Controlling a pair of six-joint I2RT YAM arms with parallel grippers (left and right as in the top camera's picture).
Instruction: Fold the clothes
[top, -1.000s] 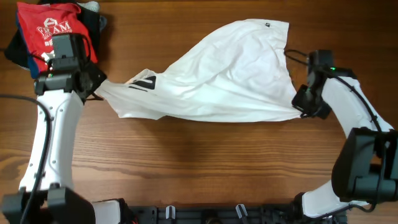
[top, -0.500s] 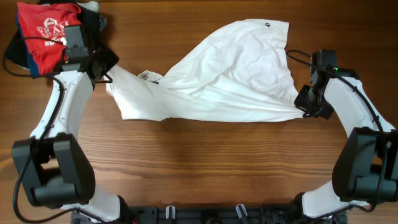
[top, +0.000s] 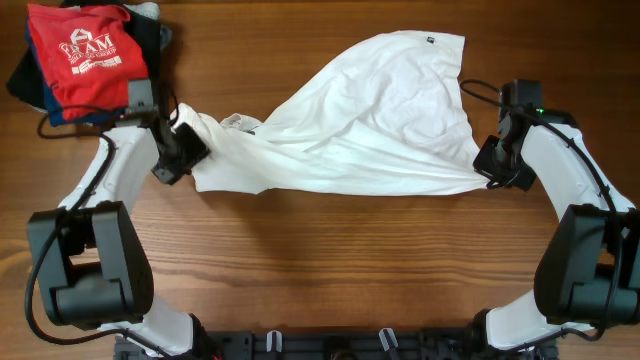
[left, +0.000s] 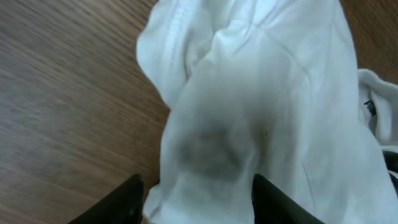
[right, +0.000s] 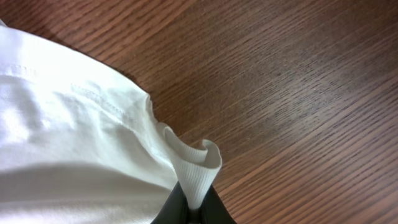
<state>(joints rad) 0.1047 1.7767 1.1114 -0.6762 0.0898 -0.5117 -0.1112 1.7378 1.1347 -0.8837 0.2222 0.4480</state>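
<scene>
The clothes, a white T-shirt (top: 370, 120), lie crumpled across the middle of the wooden table, with a small dark tag (top: 430, 40) at the far edge. My left gripper (top: 188, 150) stands at the shirt's bunched left end. In the left wrist view its jaws (left: 196, 186) are open, with loose white cloth (left: 249, 93) lying between the dark fingers (left: 127, 199). My right gripper (top: 488, 170) is at the shirt's right end. In the right wrist view it (right: 191, 208) is shut on a ribbed white edge (right: 199, 165) of the shirt (right: 62, 124). White lettering shows on a red T-shirt.
A red T-shirt with white print (top: 85, 55) lies on folded dark garments (top: 25, 85) at the far left corner, just behind my left arm. Bare wood (top: 330, 260) runs along the near side of the table in front of the shirt.
My left gripper opened and let go of the shirt's left end, then swung back down onto it. That end fell slack and its dark lettering is now hidden. The right gripper kept its hold, unmoved.
</scene>
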